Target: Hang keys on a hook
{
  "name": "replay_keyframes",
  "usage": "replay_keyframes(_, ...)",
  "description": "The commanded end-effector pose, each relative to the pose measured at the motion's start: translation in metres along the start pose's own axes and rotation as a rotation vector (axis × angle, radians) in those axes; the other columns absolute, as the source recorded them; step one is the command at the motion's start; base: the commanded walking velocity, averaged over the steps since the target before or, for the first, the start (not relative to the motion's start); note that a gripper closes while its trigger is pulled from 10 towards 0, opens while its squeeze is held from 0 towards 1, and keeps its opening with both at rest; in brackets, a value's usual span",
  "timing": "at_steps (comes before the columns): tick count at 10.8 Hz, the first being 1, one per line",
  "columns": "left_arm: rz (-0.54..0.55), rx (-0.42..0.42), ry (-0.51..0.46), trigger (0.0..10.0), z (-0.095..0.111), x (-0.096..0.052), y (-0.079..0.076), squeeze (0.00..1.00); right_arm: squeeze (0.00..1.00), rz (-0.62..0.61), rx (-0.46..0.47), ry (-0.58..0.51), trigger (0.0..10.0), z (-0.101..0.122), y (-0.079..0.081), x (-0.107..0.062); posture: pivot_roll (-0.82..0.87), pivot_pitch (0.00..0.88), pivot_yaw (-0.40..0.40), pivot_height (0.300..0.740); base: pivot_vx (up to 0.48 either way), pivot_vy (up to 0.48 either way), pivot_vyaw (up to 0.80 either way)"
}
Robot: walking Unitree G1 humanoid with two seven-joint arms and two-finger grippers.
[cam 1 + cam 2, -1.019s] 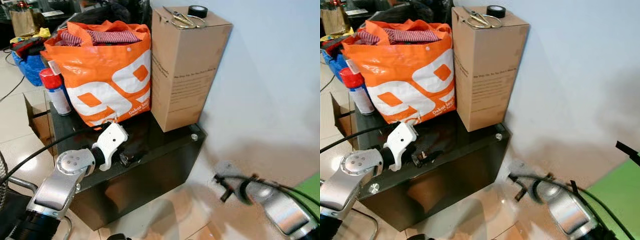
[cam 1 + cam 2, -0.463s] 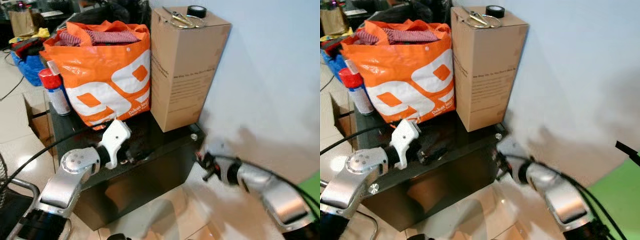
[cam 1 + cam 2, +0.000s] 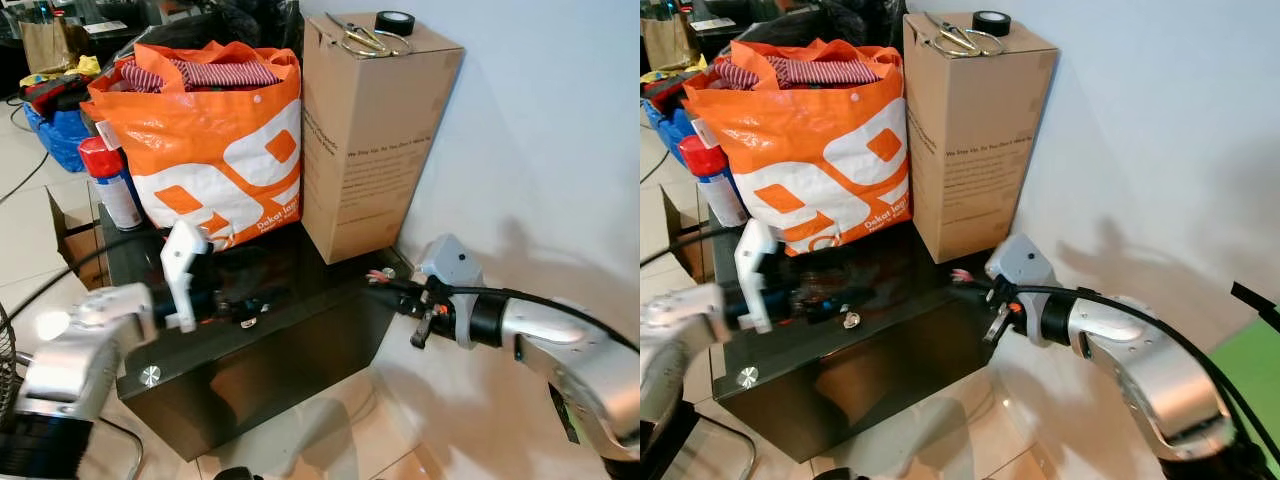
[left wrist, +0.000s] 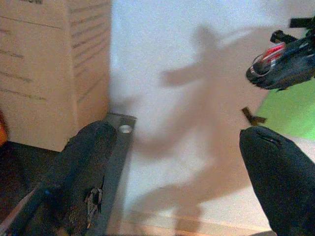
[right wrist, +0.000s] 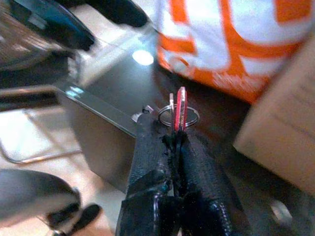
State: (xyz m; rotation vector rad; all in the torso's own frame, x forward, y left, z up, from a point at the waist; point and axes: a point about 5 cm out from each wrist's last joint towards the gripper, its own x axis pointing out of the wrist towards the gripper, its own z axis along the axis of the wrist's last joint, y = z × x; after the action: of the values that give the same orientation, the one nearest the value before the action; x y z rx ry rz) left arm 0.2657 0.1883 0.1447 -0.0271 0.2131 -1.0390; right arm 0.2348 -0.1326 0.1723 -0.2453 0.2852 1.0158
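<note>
Right gripper [image 3: 962,279], fingers pressed together on a red-tagged key [image 3: 959,272], reaches over the near corner of the black glass table [image 3: 880,330]. Left gripper [image 3: 840,298] is held well above the tabletop. Behind stand an orange shopping bag [image 3: 815,150] and a tall cardboard box [image 3: 970,140] bearing scissors [image 3: 958,38] and black tape roll [image 3: 991,22].

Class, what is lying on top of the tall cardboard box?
On the cardboard box lie scissors and a black tape roll. What is inside the closed box cannot be seen.
</note>
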Motion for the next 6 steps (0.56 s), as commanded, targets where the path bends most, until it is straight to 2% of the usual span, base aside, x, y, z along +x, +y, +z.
replay_keyframes(1,-0.051,0.002,-0.024,10.0,0.009,0.004,-0.002,1.0,0.0,0.043,-0.023,-0.039,0.0,0.01,0.004,-0.006,-0.08,0.0,-0.041,0.74,0.0,0.0,0.0)
replay_keyframes(2,-0.142,0.001,-0.044,10.0,0.017,0.014,-0.01,1.0,0.0,0.075,-0.026,-0.044,0.0,0.012,0.009,-0.006,-0.08,0.0,-0.04,0.74,0.0,0.0,0.0)
replay_keyframes(3,-0.221,0.005,-0.059,10.0,0.024,0.022,-0.016,0.69,0.0,0.095,-0.028,-0.041,0.0,0.013,0.012,-0.005,-0.08,0.0,-0.041,0.74,0.0,0.0,0.0)
replay_keyframes(4,-0.254,0.004,-0.096,10.0,0.032,0.03,-0.018,0.5,0.0,0.111,-0.029,-0.044,0.0,0.014,0.015,-0.004,-0.08,0.0,-0.042,0.74,0.0,0.0,0.0)
replay_keyframes(5,-0.293,-0.011,-0.137,10.0,0.041,0.036,-0.02,0.42,0.0,0.12,-0.029,-0.045,0.0,0.014,0.017,-0.003,-0.08,0.0,-0.04,0.74,0.0,0.0,0.0)
replay_keyframes(6,-0.344,-0.008,-0.133,10.0,0.046,0.04,-0.026,0.24,0.0,0.124,-0.029,-0.042,0.0,0.013,0.017,-0.003,-0.09,0.0,-0.04,0.74,0.0,0.0,0.0)
